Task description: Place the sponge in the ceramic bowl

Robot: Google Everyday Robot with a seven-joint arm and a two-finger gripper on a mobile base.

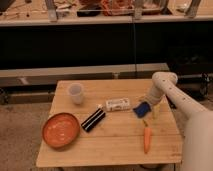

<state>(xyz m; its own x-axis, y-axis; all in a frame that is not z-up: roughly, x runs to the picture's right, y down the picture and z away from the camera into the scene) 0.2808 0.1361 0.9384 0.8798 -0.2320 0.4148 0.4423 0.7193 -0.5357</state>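
- Worktop (115, 152): pale wooden slats, on a speckled floor, with dark shelving behind.
- Ceramic bowl (61, 130): orange-red, at the front left.
- Sponge (141, 109): blue, right of centre, just beside a white packet (118, 104), well apart from the bowl.
- Pincer (150, 106): at the sponge's right edge; I cannot tell its opening or hold.
- Also listed: cup (75, 93), black ribbed block (93, 120), carrot (147, 139).

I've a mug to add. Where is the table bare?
Bare: front strip of table between ceramic bowl and carrot; back edge behind white packet. Crowded: middle row, black block to sponge, gripper at the sponge.
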